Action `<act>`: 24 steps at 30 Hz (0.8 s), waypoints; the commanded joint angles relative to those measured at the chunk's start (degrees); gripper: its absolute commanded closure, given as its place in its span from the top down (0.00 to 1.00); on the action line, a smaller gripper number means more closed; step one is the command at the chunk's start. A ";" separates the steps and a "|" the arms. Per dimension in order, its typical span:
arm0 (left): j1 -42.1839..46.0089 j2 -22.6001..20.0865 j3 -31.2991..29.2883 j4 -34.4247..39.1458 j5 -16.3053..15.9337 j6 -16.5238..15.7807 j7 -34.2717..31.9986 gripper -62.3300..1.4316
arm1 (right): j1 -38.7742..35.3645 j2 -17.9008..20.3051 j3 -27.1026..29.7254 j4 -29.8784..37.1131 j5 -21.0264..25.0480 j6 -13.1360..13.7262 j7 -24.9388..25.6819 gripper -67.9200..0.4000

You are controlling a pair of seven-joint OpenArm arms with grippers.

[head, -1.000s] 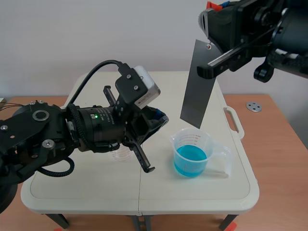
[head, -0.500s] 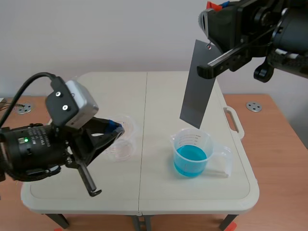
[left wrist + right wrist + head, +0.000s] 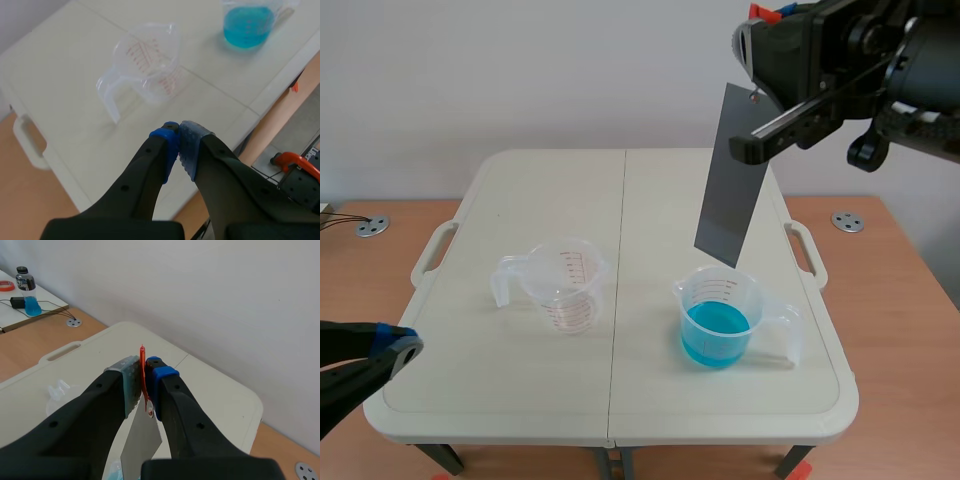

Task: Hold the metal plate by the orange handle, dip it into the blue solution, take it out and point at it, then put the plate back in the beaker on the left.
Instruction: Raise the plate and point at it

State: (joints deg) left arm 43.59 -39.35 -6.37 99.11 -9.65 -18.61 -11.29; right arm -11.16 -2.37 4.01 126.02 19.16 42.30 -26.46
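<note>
Where the metal plate (image 3: 728,190) hangs: tilted, above the blue solution (image 3: 716,332).
Right gripper (image 3: 145,371): fingers pinch the thin orange handle (image 3: 143,357); plate could swing or slip.
Empty beaker (image 3: 565,285): light, may tip on contact.
Left gripper (image 3: 179,137): fingers closed, empty.

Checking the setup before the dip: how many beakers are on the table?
2. The empty clear beaker stands on the left; the beaker of blue solution stands on the right, below the hanging metal plate. None looks hidden.
</note>
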 commanded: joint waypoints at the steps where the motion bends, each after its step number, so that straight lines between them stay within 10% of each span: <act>1: 2.64 0.26 -1.36 0.76 -1.27 0.07 -1.62 0.06 | 0.39 0.28 -0.22 0.81 1.03 0.42 0.87 0.02; 24: 27.82 0.26 -15.93 0.33 -1.70 0.00 -4.98 0.06 | 6.12 0.26 -3.19 0.79 0.59 0.42 0.63 0.02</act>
State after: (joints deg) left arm 71.72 -39.38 -22.35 99.09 -10.96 -18.50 -15.46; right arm -6.20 -2.37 0.93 126.02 19.11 42.30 -26.92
